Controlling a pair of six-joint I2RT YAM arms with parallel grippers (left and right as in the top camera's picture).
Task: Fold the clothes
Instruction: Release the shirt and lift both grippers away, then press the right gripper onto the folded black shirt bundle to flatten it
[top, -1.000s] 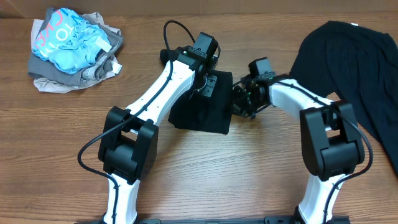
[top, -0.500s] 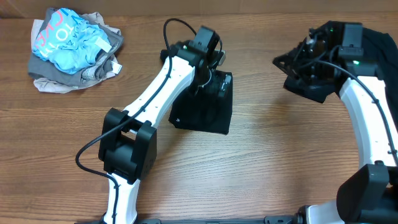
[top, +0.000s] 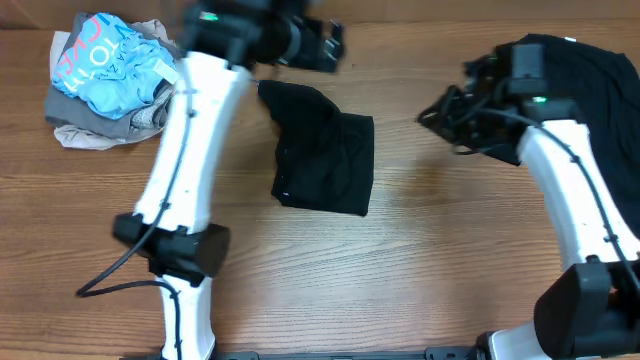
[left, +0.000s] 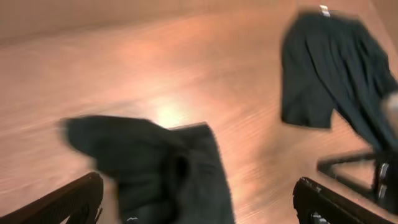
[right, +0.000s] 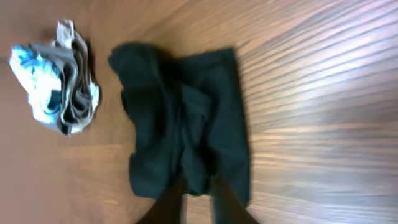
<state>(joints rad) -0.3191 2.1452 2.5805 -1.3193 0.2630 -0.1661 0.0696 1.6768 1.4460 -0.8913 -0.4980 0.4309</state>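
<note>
A folded black shirt (top: 325, 150) lies mid-table, also seen in the left wrist view (left: 161, 168) and the right wrist view (right: 186, 118). A second black shirt (top: 585, 85) lies spread at the back right, its white label showing (left: 329, 68). The light-blue, grey and beige bundle (top: 115, 80) sits at the back left (right: 59, 87). My left gripper (top: 318, 45) hangs blurred above the folded shirt's far edge, jaws wide open and empty (left: 199, 208). My right gripper (top: 442, 112) hovers right of the folded shirt, its fingers slightly apart with nothing between them (right: 198, 205).
The wooden table (top: 400, 270) is bare wood in front of the folded shirt. The right arm's upper link (top: 570, 170) crosses the spread shirt's near edge.
Both grippers have let go of the folded shirt and lifted off it. The left swung up toward the back and opened wide; the right pulled away to the right and parted its fingers a little.
</note>
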